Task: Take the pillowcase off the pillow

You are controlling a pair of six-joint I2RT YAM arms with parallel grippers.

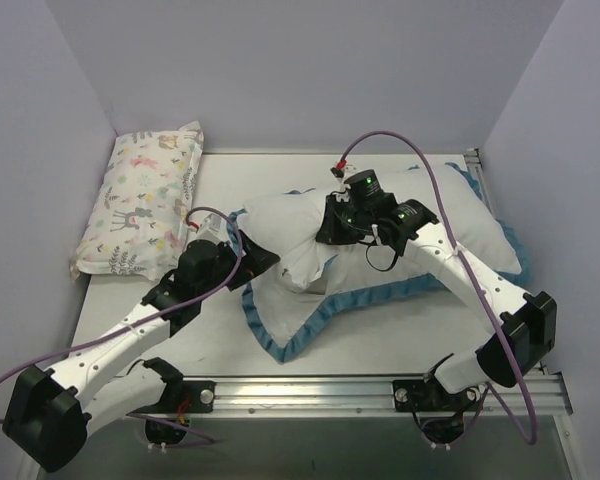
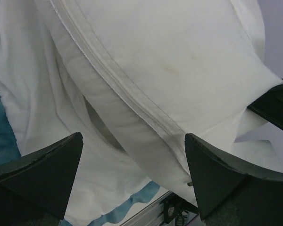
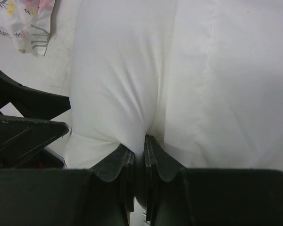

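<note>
The right gripper was shown clamped on a pinch of the white pillow, the left gripper was spread apart at its seamed end, and the blue-trimmed pillowcase was bunched around it mid-table.

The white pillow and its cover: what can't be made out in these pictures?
- Right wrist view: right gripper pinches white fabric; pillow or pillowcase lining, all white, cannot tell.
- Top view: left gripper opening too small and dark to judge.
- Left wrist view: pillowcase blue edge cut off by the frame.
</note>
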